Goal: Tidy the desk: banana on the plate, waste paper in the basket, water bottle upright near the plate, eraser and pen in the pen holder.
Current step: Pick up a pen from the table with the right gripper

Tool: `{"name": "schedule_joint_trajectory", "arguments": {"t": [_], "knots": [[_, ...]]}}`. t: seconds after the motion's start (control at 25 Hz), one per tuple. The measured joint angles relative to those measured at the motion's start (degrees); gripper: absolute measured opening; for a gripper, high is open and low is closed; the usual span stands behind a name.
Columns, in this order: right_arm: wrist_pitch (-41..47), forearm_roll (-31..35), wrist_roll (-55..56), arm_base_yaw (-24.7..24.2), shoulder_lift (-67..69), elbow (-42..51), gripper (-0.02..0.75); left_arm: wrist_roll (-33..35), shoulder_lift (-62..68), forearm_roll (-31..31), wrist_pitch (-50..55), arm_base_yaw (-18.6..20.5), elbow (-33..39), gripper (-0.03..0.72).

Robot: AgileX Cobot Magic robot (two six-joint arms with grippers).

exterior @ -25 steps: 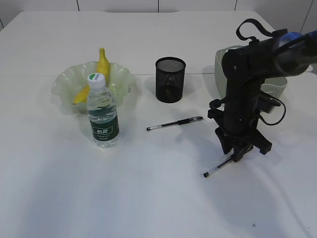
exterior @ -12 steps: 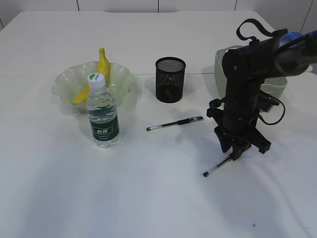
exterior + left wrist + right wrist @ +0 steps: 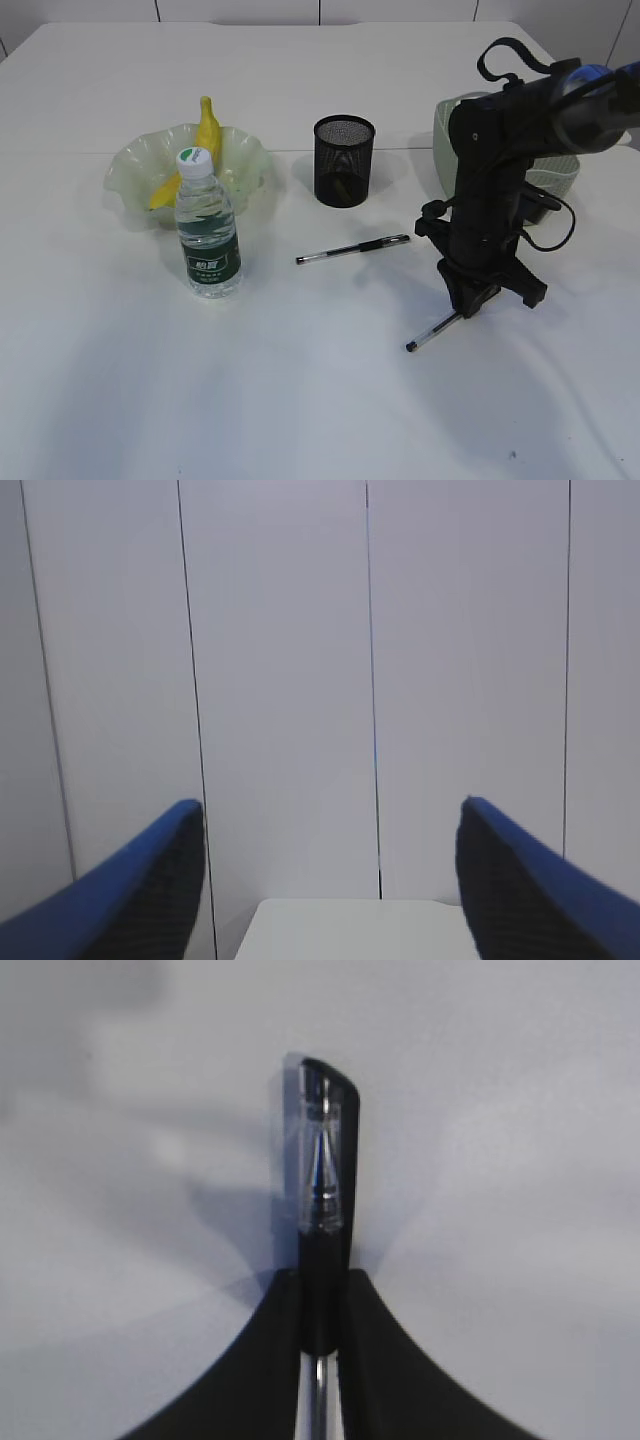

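On the white desk (image 3: 300,400) the yellow banana (image 3: 196,150) lay in the pale-green ruffled plate (image 3: 130,172), with the capped water bottle (image 3: 207,226) upright just in front. The black mesh pen holder (image 3: 344,160) stood at centre, the sage-green basket (image 3: 556,170) at right. One pen (image 3: 352,249) lay flat below the holder; a second pen (image 3: 432,334) was pinched near its capped end, slanting to the desk.

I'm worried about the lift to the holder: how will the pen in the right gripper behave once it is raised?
The pen is a thin rigid stick, so it should not droop. The right gripper pinches it away from its middle, with a long end sticking out, so it may pivot. Its smooth barrel looks slippery; it could slide. If dropped, it would probably roll on the desk.
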Motion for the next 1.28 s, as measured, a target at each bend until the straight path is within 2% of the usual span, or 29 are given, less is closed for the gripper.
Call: {"name": "schedule_joint_trajectory", "arguments": {"t": [0.44, 0.88, 1.28], "knots": [[0.00, 0.00, -3.43, 0.00, 0.00, 0.00, 0.053, 0.00, 0.00, -0.04, 0.00, 0.00, 0.00, 0.552], [-0.35, 3.12, -16.25, -0.35, 0.00, 0.00, 0.053, 0.00, 0.00, -0.77, 0.00, 0.00, 0.00, 0.536], [-0.69, 5.77, -32.25, -0.35, 0.00, -0.10, 0.053, 0.00, 0.00, -2.34, 0.00, 0.00, 0.00, 0.526]]}}
